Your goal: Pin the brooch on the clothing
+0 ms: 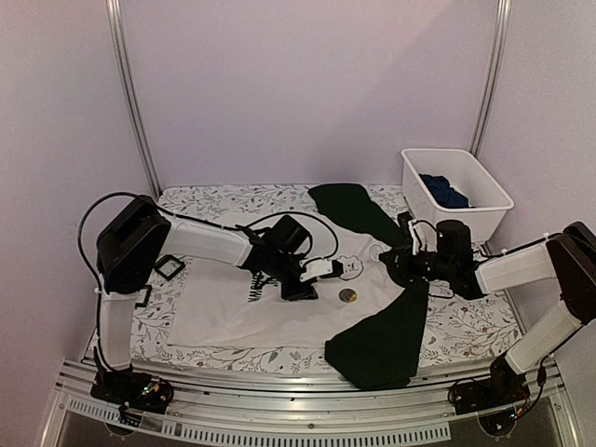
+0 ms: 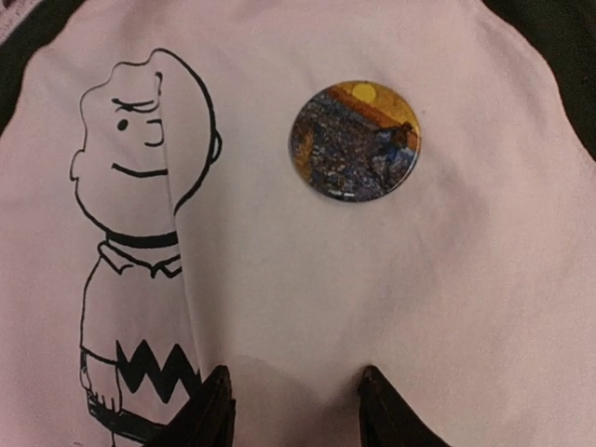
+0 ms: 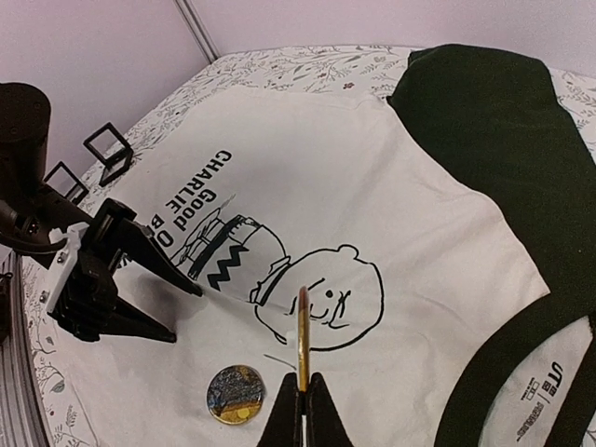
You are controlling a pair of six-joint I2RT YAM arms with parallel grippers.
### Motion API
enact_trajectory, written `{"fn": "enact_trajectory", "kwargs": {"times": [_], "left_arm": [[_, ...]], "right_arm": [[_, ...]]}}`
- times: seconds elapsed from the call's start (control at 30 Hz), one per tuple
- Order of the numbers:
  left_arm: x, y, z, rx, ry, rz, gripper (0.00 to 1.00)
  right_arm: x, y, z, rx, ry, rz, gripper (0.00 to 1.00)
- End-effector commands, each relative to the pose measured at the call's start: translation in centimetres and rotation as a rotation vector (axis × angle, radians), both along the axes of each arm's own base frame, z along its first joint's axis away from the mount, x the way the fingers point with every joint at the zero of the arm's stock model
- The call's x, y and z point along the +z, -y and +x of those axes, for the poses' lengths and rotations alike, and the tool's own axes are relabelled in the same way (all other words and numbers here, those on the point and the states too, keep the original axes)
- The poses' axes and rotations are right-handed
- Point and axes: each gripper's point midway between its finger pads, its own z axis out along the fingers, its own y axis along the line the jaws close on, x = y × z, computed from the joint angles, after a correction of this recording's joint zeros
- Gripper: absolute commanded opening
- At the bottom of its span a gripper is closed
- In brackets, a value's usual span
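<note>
The right gripper (image 3: 303, 399) is clenched on a second round badge, seen edge-on, that projects forward from its fingertips. Its edge points over the printed cartoon face, with the brooch (image 3: 234, 394) just to one side.

The left gripper (image 2: 298, 410) stands released, with only bare cloth between its parted jaws. Its tips are at or on the T-shirt (image 2: 447, 307), near the printed figure.

The brooch, a round badge, lies face up on the white chest panel beside the print. Whether its pin has passed through the fabric is hidden.

Hazards:
- A downward stroke of the held badge may snag the cloth or knock the brooch aside.
- Closing the left jaws may drag the fabric and displace the brooch.
- A pin driven too deep may catch both layers.
</note>
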Motion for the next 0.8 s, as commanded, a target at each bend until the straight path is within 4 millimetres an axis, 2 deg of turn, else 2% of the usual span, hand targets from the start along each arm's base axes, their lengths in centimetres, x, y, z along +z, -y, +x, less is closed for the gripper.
{"fn": "enact_trajectory", "kwargs": {"times": [0.0, 0.07, 0.13, 0.2, 0.23, 0.3, 0.37, 0.6, 0.7, 0.77], "left_arm": [[0.4, -0.9, -0.9, -0.017, -0.059, 0.017, 0.46], [2.8, -0.2, -1.7, -0.084, -0.104, -0.056, 0.48], [4.5, 0.3, -0.6, -0.081, -0.104, -0.103, 0.5], [4.2, 0.1, 2.5, 0.0, -0.028, -0.077, 0.49], [3.3, -0.4, 4.6, 0.055, 0.042, -0.035, 0.48], [1.6, -2.6, 9.4, 0.182, 0.245, 0.098, 0.46], [1.1, -3.4, 11.8, 0.197, 0.372, 0.152, 0.45], [-1.3, -5.2, 13.8, 0.182, 0.491, 0.267, 0.44], [-1.3, -6.2, 14.8, 0.203, 0.541, 0.291, 0.44], [-1.5, -6.8, 14.9, 0.197, 0.549, 0.304, 0.44]], "right_arm": [[-3.2, 0.7, -0.9, -0.068, -0.2, -0.036, 0.0], [-4.4, 0.9, -1.4, -0.115, -0.281, -0.042, 0.0], [-5.2, 0.5, -2.1, -0.141, -0.332, -0.053, 0.0], [-6.0, -0.1, -3.1, -0.149, -0.37, -0.065, 0.0], [-6.4, -0.3, -3.6, -0.154, -0.387, -0.071, 0.0], [-7.2, -0.3, -4.5, -0.163, -0.424, -0.071, 0.0], [-8.2, 0.0, -5.4, -0.179, -0.464, -0.075, 0.0], [-10.7, 2.4, -6.8, -0.267, -0.548, -0.173, 0.0], [-12.0, 3.5, -8.1, -0.3, -0.612, -0.213, 0.0], [-12.0, 4.1, -8.7, -0.321, -0.629, -0.208, 0.0]]}}
